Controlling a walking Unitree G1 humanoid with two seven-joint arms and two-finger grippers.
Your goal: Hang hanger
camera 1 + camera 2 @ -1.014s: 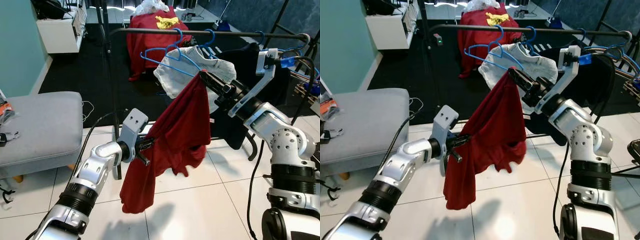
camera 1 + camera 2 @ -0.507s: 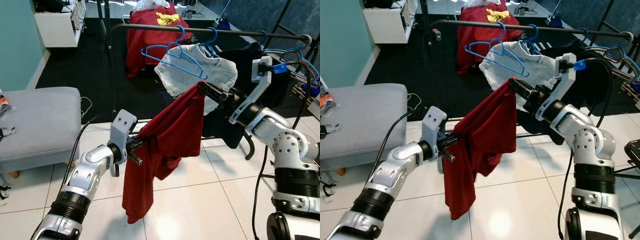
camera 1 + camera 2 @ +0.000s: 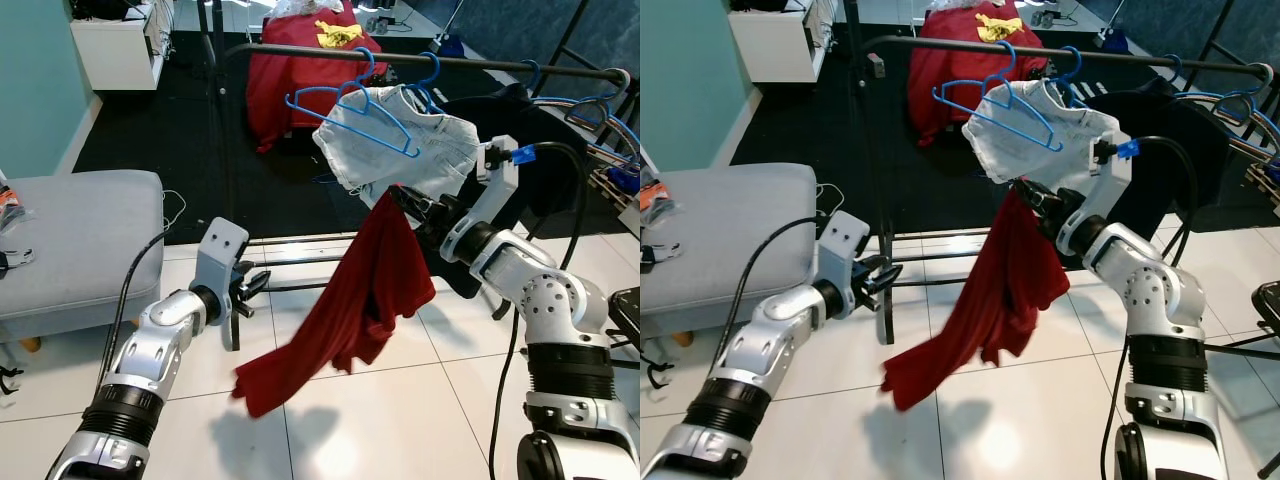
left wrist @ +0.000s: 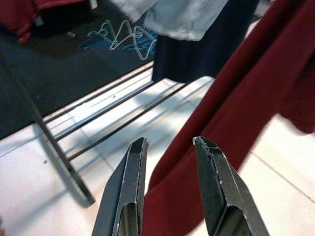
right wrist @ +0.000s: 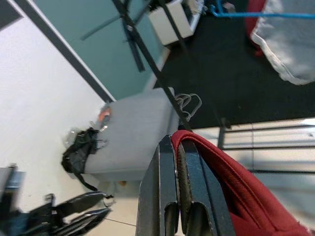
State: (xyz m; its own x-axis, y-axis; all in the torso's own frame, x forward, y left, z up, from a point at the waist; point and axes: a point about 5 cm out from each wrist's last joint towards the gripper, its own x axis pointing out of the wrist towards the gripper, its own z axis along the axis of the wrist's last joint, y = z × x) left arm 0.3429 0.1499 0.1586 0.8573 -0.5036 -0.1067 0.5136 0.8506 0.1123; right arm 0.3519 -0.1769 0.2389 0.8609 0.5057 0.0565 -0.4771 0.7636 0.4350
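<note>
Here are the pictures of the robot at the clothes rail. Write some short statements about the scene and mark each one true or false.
1. The right gripper is shut on the red garment. True.
2. The left gripper is also shut on the red garment. False: its fingers are open and hold nothing.
3. A blue hanger hangs on the rail. True.
4. The red garment lies flat on the floor. False: it hangs from the right gripper.
5. A grey bench stands on the robot's left. True.

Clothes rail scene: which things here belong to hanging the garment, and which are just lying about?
Job in hand:
red garment, pinched by right gripper
left gripper, open, apart from it
clothes rail
empty blue hanger

Lying about:
grey cushioned seat
white cabinet
red cloth heap
</note>
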